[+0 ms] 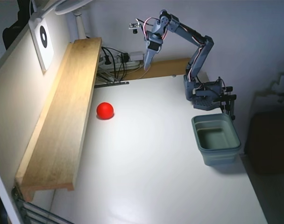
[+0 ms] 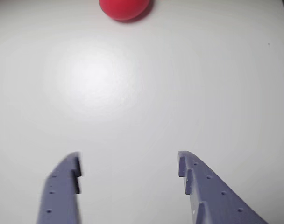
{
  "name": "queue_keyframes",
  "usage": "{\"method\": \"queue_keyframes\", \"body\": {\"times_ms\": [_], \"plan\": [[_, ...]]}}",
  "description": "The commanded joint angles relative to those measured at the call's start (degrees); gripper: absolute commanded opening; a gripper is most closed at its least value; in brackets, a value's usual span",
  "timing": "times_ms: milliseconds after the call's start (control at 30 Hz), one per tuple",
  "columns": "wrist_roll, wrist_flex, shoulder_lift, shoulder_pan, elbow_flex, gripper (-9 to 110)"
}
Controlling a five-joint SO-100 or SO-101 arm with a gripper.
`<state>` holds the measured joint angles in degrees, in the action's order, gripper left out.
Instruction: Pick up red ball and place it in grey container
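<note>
in the fixed view the red ball (image 1: 105, 110) sits alone on the white bench (image 1: 146, 158), the hand (image 1: 147, 64) hangs high with fingers spread and empty, so it must next reach down, far from the grey container (image 1: 216, 138).

From my wrist view the red ball (image 2: 124, 9) is cut by the top edge, so I only get its lower part. Both fingers (image 2: 212, 191) of the gripper (image 2: 128, 163) run off the bottom edge, and the left one is smeared with blur. In the fixed view the jaws are clear to see, pointing down (they line up into one light-grey tapered shape). The grey container (image 1: 216, 139) hides its far inner wall in shadow.
</note>
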<state>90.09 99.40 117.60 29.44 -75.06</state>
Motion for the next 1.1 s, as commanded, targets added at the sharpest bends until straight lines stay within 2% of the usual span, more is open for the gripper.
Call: {"method": "queue_keyframes", "body": {"times_ms": [0,867,1067], "plan": [[-0.09,0.6,1.64,0.56,-0.69,38],[-0.09,0.6,1.67,0.56,-0.77,38],[-0.09,-2.02,6.45,0.56,-11.96,38]]}}
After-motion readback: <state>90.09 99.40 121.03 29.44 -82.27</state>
